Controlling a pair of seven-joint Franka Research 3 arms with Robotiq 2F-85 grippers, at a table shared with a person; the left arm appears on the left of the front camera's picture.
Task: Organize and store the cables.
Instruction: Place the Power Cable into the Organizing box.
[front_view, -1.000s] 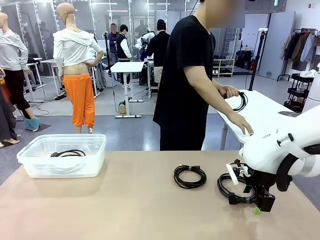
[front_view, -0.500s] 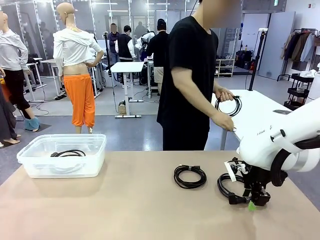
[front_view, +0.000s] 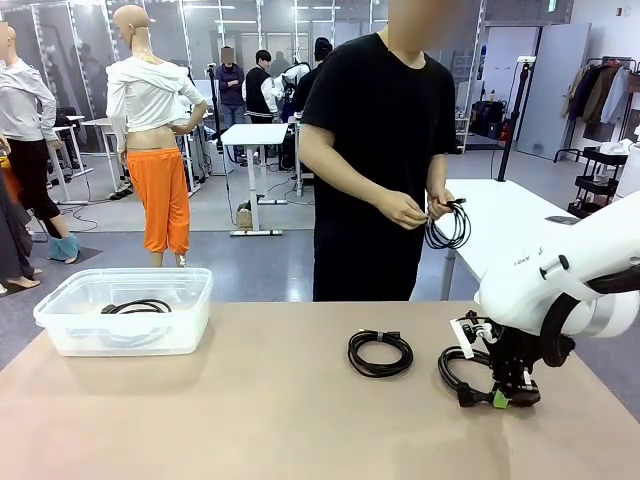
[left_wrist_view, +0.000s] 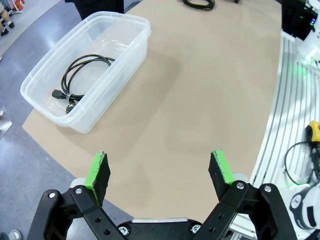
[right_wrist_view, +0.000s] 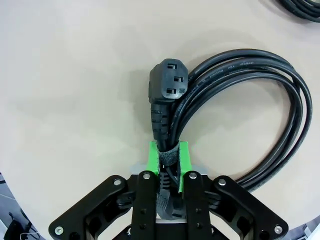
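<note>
A black coiled cable (front_view: 458, 368) lies on the tan table at the right. My right gripper (front_view: 498, 398) is shut on it. In the right wrist view the green pads (right_wrist_view: 154, 157) pinch the cable (right_wrist_view: 250, 80) at its band, just behind the plug (right_wrist_view: 169, 85). A second coil (front_view: 380, 353) rests at the table's middle. A third cable (front_view: 136, 307) lies in the clear bin (front_view: 190, 320) at the left. My left gripper (left_wrist_view: 159, 172) hangs open above the table near the bin (left_wrist_view: 120, 75) and its cable (left_wrist_view: 80, 75). The person holds another coil (front_view: 447, 226) in both hands.
The person stands at the far edge, facing the table. A white table (front_view: 520, 225) stands behind them at the right. Bare tabletop lies between the bin and the middle coil. Part of another coil (right_wrist_view: 300, 7) shows at the right wrist view's top corner.
My right gripper has shut on the right-hand cable. The person picked a coil off the white table behind and turned to face my table with it.
</note>
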